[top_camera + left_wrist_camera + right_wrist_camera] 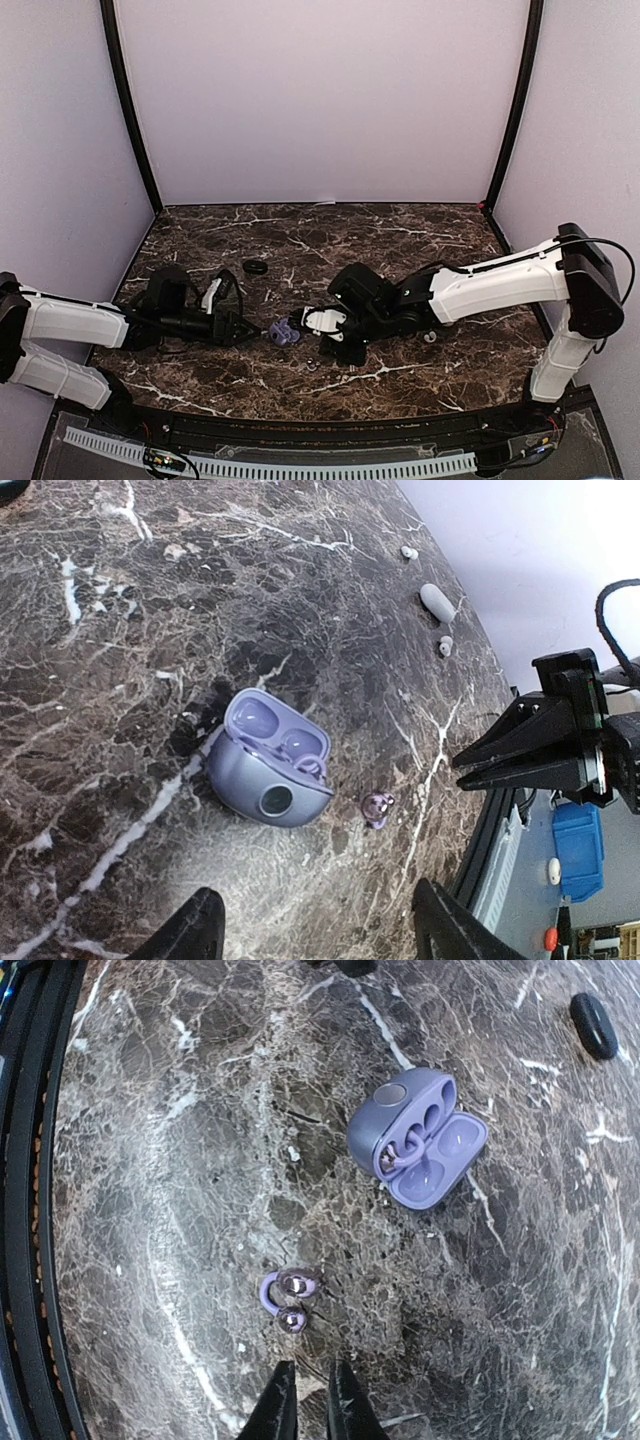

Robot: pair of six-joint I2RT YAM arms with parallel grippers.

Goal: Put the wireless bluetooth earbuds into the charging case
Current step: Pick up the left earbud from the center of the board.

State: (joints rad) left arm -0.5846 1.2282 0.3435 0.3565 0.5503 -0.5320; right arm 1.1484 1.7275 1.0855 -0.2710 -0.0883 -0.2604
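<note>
Your right end effector (312, 1408) hangs over the tabletop (150, 1210) with its fingers pinched to a thin slit, gripping nothing. Your left end effector (315, 935) stands wide and empty. Between the two, toward the middle of the tabletop's near edge, the purple charging case (415, 1135) lies with its lid open and one purple earbud (393, 1152) seated inside. A second purple earbud (288, 1300) lies loose near the case, on the side toward the near edge and your right end effector, touching neither.
</note>
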